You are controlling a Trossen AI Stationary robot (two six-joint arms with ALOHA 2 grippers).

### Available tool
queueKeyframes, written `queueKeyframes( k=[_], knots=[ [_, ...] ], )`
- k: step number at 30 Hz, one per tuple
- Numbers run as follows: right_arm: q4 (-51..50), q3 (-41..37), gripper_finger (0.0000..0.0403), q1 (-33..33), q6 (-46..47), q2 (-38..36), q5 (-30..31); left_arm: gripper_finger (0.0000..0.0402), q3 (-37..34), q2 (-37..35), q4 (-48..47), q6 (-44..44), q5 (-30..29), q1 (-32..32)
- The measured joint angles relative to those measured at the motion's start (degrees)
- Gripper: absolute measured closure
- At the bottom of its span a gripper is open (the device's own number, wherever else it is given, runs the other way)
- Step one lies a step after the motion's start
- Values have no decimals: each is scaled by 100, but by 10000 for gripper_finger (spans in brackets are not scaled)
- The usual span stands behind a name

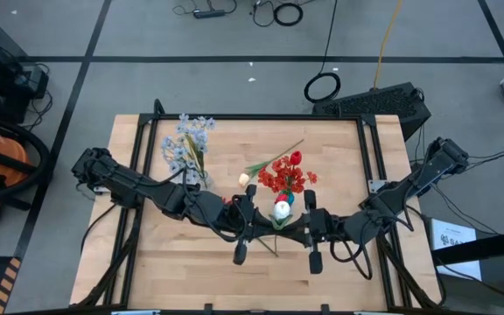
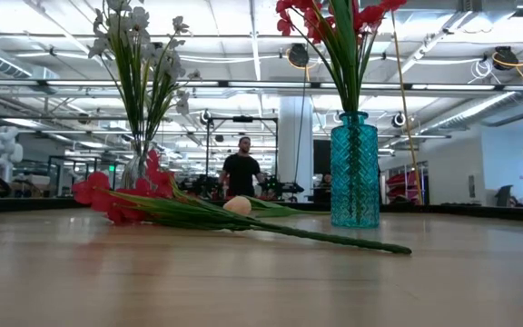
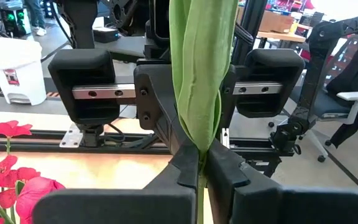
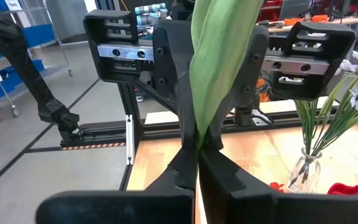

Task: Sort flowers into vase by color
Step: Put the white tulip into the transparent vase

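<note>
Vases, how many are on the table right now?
2. A clear glass vase holding the pale blue-white sprays stands toward the left arm's side, and a teal glass vase holding red flowers stands near the table's middle. Neither seems hidden.

We reach both dark six-joint arms in from opposite table edges, held high so the wrists meet above the middle front of the pale wooden table (image 1: pixel 147 254). Our left gripper (image 1: pixel 254 216) and right gripper (image 1: pixel 306 219) face each other, just apart. In the left wrist view our two dark fingers (image 3: pixel 188 165) press together around a long green stem and leaf (image 3: pixel 199 74). In the right wrist view the right gripper's fingers (image 4: pixel 219 168) pinch the same green stem.
</note>
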Motion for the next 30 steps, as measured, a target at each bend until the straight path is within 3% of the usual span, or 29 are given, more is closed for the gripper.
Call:
queueKeyframes(
  k=[4, 8, 15, 24, 30],
  knots=[
    [-4, 0, 387, -4, 182, -2, -2, 389, 0, 0, -2, 2, -6, 0],
    [-46, 0, 344, -9, 222, -2, 18, 389, 0, -57, -89, 20, -161, 11],
    [-482, 9, 280, -8, 495, -214, 59, 389, 0, -518, -984, 37, -540, 2],
    [-3129, 9, 283, 221, 3132, -667, -18, 390, -789, -1311, -1207, 155, -1330, -144],
    [-3578, 9, 300, 453, 3717, -649, -27, 390, -1839, -2063, -1150, -28, -1862, -49]
  ],
)
